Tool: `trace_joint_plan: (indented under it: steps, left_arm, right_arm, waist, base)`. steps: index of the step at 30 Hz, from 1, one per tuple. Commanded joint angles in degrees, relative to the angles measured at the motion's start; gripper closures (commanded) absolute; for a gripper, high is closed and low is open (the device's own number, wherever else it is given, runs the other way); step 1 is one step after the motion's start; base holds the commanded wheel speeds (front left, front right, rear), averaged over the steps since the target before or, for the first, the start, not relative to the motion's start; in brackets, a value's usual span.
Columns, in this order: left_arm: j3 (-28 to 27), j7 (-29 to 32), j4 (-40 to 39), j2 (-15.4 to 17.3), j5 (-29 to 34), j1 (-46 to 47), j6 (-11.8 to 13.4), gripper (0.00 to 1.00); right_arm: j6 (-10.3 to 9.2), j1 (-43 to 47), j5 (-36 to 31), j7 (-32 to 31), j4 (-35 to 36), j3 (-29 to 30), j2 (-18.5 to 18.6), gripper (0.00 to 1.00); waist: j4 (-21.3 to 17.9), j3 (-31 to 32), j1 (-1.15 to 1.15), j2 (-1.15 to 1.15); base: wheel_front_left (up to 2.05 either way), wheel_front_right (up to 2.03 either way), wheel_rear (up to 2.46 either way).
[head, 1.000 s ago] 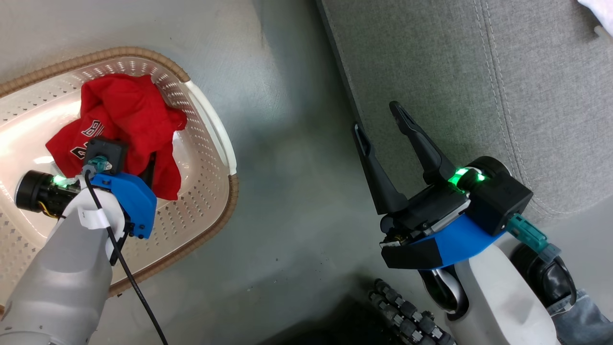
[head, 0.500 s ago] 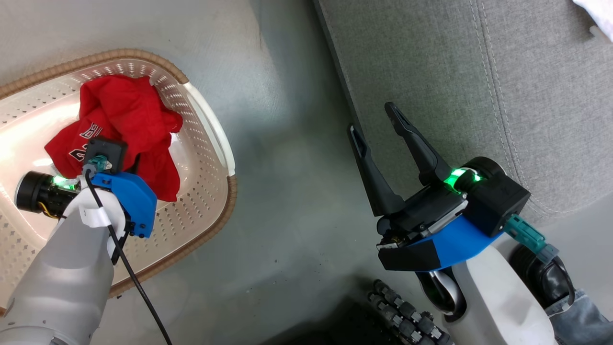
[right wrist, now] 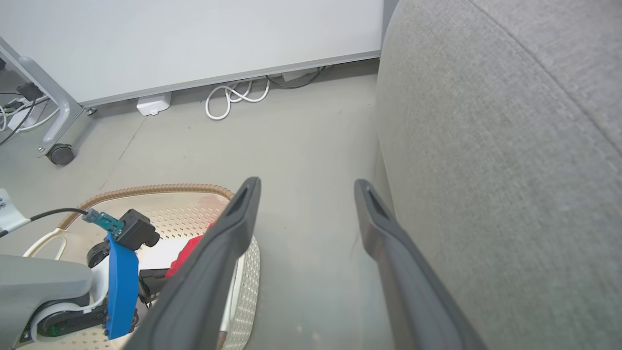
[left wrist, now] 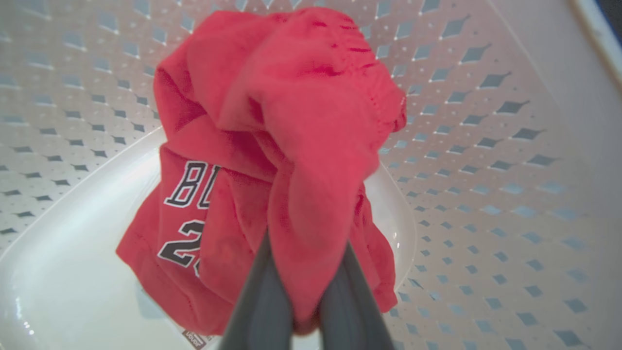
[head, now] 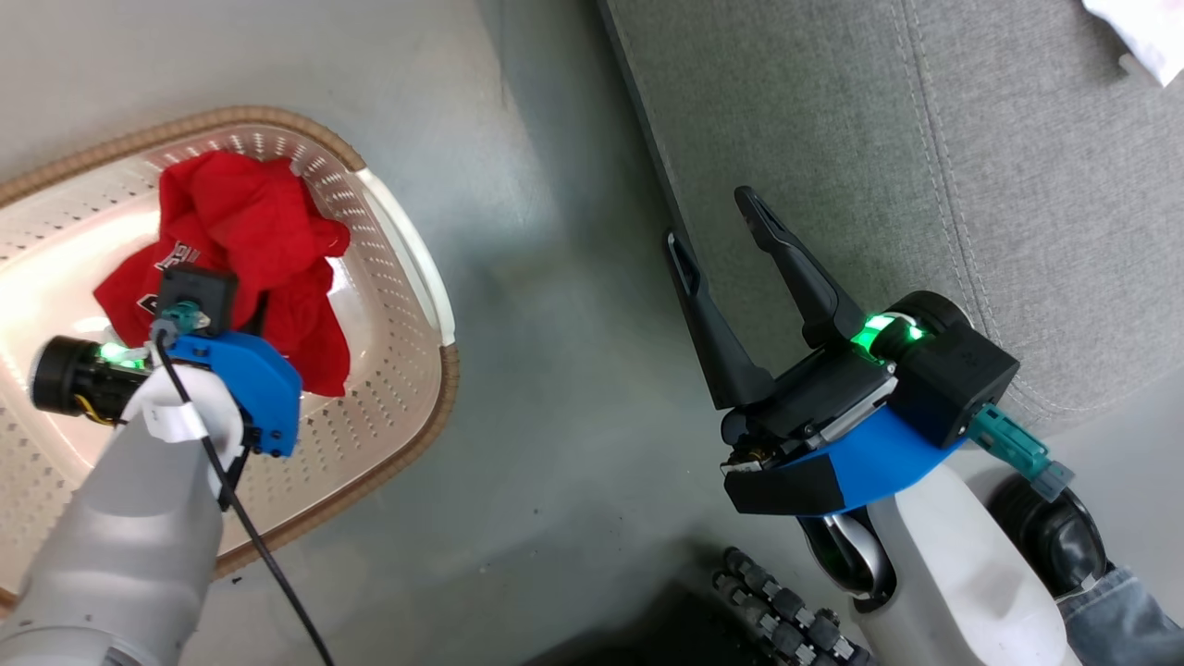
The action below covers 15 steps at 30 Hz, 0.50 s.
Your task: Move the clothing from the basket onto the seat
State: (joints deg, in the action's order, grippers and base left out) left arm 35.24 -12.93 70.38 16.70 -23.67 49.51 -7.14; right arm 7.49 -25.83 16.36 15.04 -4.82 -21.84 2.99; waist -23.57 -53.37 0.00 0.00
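A red garment (head: 250,222) with white-edged lettering lies bunched in the cream perforated basket (head: 449,370), against its far right wall. My left gripper (head: 262,310) reaches down into the basket. In the left wrist view the left gripper (left wrist: 307,243) is shut on a fold of the red clothing (left wrist: 301,112), which lies bunched on the basket's floor (left wrist: 58,272). My right gripper (head: 709,218) is open and holds nothing, at the front edge of the grey seat (head: 879,120). From the right wrist, the right gripper (right wrist: 306,183) points between the basket (right wrist: 155,188) and the seat (right wrist: 510,146).
Bare grey floor (head: 555,388) separates basket and sofa. A white cloth (head: 1133,32) lies at the sofa's far right corner. Along the wall are looped white cables (right wrist: 228,97) and a caster leg (right wrist: 60,154). A person's jeans leg (head: 1124,615) shows at the lower right.
The head camera has shifted a little. The red garment has drawn into a tighter bunch at the left gripper, with less lettering showing. The right gripper stays open by the sofa edge.
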Motion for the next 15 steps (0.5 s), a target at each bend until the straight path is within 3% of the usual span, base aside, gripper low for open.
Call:
trace_joint_plan:
  steps: [1, 8, 15]
  left_arm:
    - [-0.22, -0.47, 0.11, -0.41, -0.35, -0.06, -0.41, 1.00]
    - [-0.77, -1.41, 0.78, -3.19, -2.11, -2.93, -0.36, 1.00]
    - [-1.50, -2.04, 0.54, -6.51, -3.97, -6.32, -0.40, 1.00]
  right_arm:
    - [0.01, -1.00, -0.19, 0.20, -0.19, 0.13, -0.19, 0.00]
    - [0.01, -0.95, -1.46, 0.20, -1.07, 0.49, -0.18, 0.00]
    - [0.01, 0.51, -3.07, 0.20, -3.12, 0.77, -0.15, 0.00]
  waist:
    - [0.43, 0.76, 0.00, 0.00]
    - [2.36, 5.59, 0.00, 0.00]
    - [4.86, 14.26, 0.00, 0.00]
  base:
    - [0.00, 0.00, 0.00]
    - [0.00, 0.00, 0.00]
    - [0.00, 0.00, 0.00]
